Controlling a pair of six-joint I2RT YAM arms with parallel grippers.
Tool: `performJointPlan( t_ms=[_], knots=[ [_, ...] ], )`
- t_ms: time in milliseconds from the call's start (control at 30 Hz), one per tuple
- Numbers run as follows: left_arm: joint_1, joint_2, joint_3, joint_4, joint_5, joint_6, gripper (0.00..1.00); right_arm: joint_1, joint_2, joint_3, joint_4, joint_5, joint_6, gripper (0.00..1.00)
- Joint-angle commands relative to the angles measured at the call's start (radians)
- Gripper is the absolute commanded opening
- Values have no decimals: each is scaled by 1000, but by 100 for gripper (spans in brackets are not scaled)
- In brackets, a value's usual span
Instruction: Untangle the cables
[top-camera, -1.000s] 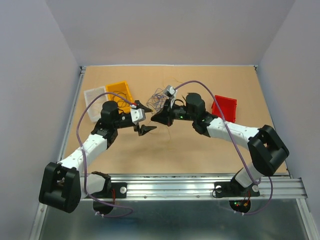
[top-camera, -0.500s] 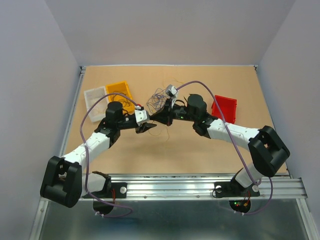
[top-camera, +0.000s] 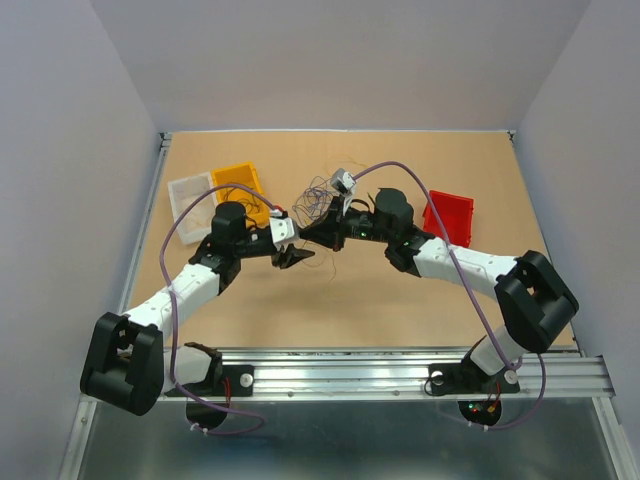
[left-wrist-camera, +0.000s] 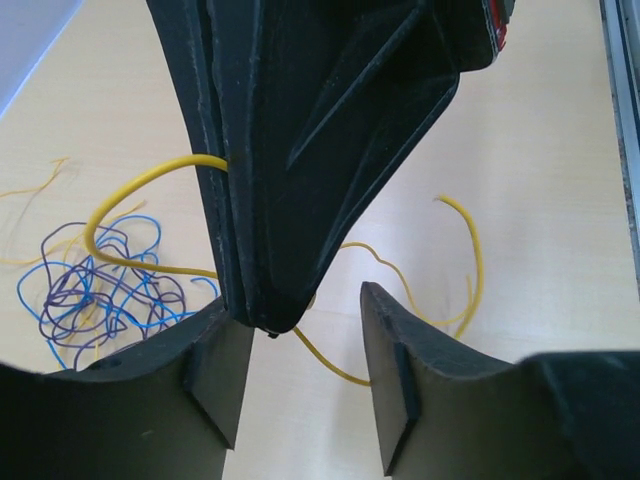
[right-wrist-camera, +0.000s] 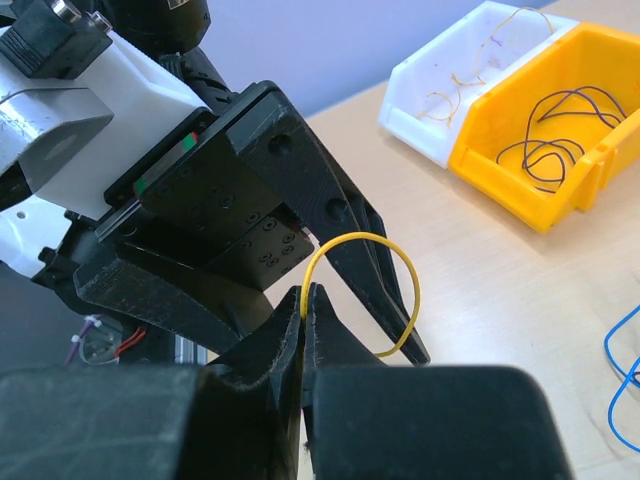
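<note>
While right gripper (right-wrist-camera: 305, 292) pinches yellow wire (right-wrist-camera: 355, 236), left gripper (left-wrist-camera: 300, 330) half open around it, tangled cables (left-wrist-camera: 100, 290) beside

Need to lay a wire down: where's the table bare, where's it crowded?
Bare table: along the near rail, and behind the yellow bin and red bin. Crowded: the middle, where left tool and right tool meet at a yellow wire beside the cables.
</note>
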Motion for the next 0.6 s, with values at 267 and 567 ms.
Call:
performJointPlan(
  t_ms=[267, 567],
  knots=[
    [-4, -26, 64, 26, -30, -43, 0, 11, 3, -11, 88, 4, 22, 2],
    [30, -60, 158, -19, -416, -180, 0, 11, -75, -93, 85, 234, 12, 58]
  ],
)
